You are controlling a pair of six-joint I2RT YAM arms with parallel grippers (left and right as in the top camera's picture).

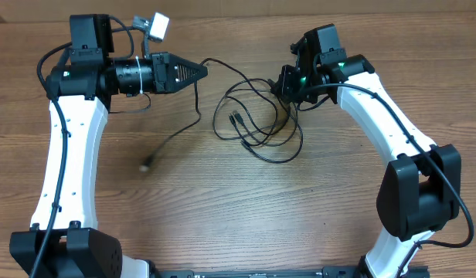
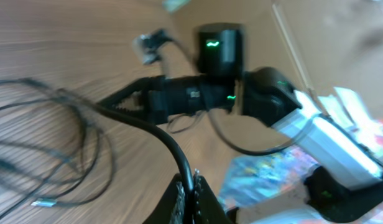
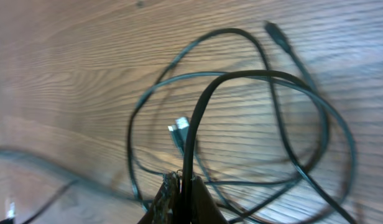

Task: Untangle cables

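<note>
Thin black cables (image 1: 257,123) lie in tangled loops on the wooden table between the arms. One strand runs from my left gripper (image 1: 202,71) down to a plug end (image 1: 147,164) at the left. My left gripper (image 2: 193,186) is shut on a cable (image 2: 160,134). My right gripper (image 1: 282,99) sits at the right edge of the tangle. In the right wrist view my right gripper (image 3: 181,185) is shut on a cable (image 3: 198,115) that arcs over the loops. A silver plug (image 3: 179,126) and a black plug (image 3: 275,32) show there.
The wooden table (image 1: 246,208) spreads under everything. A white and grey camera is mounted at the left arm's wrist. The right arm's base (image 1: 412,193) stands at the right front. Colourful clutter (image 2: 266,174) shows beyond the table in the left wrist view.
</note>
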